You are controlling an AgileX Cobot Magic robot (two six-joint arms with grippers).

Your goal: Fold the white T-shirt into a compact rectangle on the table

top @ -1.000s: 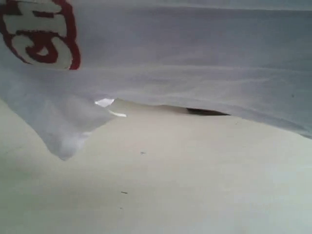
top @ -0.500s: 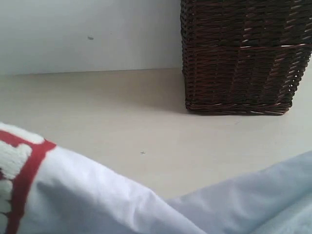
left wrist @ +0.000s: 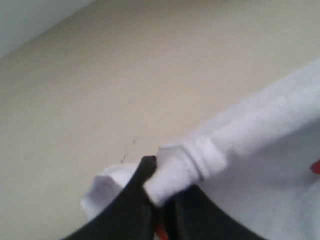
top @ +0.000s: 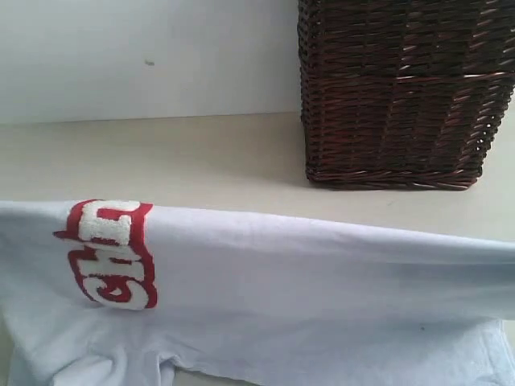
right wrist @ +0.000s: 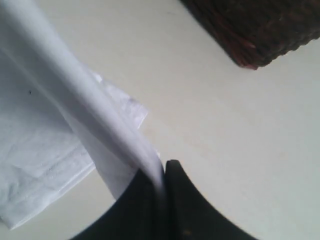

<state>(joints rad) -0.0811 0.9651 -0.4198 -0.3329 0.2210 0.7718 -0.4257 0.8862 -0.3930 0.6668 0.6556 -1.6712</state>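
The white T-shirt [top: 306, 289] hangs stretched across the lower half of the exterior view, its top fold running nearly level, with red-outlined lettering [top: 113, 253] at the left. Neither gripper shows in that view. In the left wrist view my left gripper [left wrist: 159, 197] is shut on a bunched, ribbed edge of the T-shirt [left wrist: 190, 160], held over the table [left wrist: 125, 75]. In the right wrist view my right gripper [right wrist: 162, 175] is shut on a taut edge of the T-shirt [right wrist: 75, 90], and more cloth lies on the table [right wrist: 225, 130] below.
A dark brown wicker basket [top: 402, 88] stands at the back right of the table [top: 177, 161], close behind the hanging shirt; its corner [right wrist: 260, 25] also shows in the right wrist view. A pale wall [top: 145, 56] rises behind the table.
The shirt swung across the exterior view: it filled the top a second ago, dropped to the bottom corner, and now hangs stretched across the lower half with the lettering sideways at left.
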